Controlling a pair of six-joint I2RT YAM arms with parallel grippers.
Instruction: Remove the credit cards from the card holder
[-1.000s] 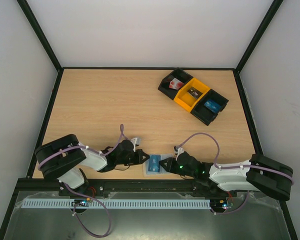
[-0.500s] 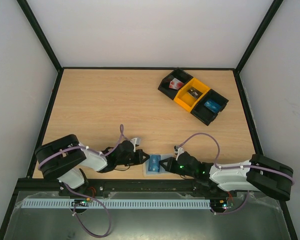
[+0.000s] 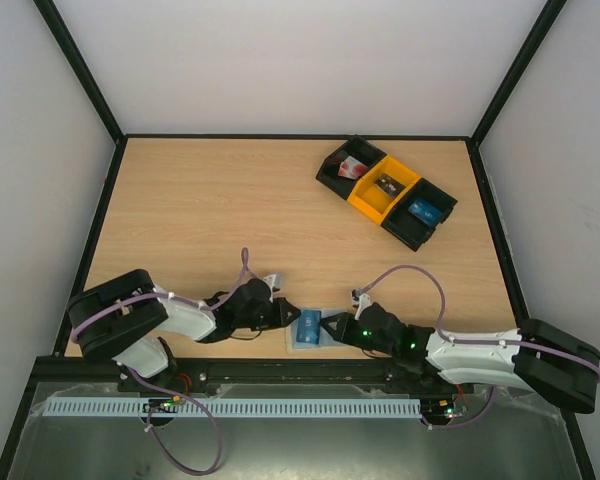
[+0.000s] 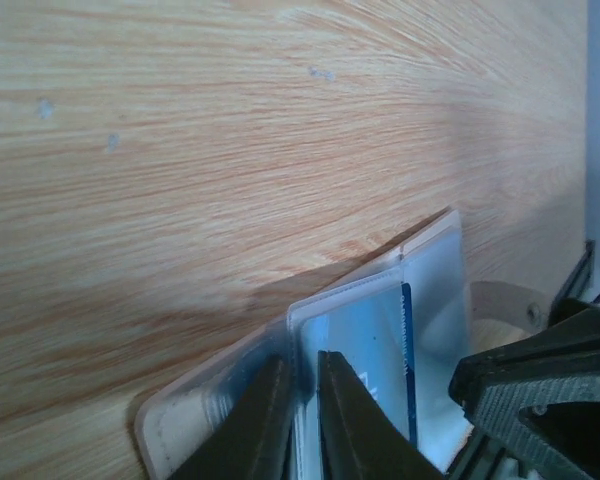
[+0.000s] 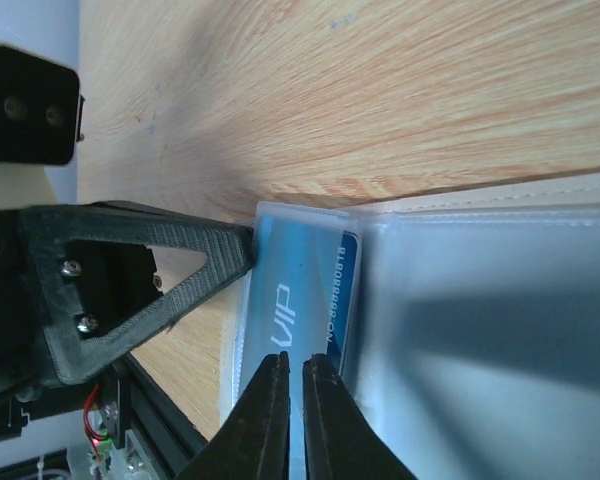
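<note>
while the card holder [image 3: 296, 343] lies at the near edge of the table [image 3: 220, 220], its rim is pinched by the left gripper [image 4: 302, 362] and its pocketed credit card [image 5: 302, 280] is under the right gripper's fingers.

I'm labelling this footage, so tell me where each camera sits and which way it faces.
Top camera: above and behind the arms, looking down at the table; both arms, the left gripper and the right gripper show.
Left wrist: low over the table, facing the card holder; its own fingers pinch it.
Right wrist: low, facing the opposite way at the card; its own fingers are over it.
Both wrist views share card holder and card, and each shows the other gripper.
</note>
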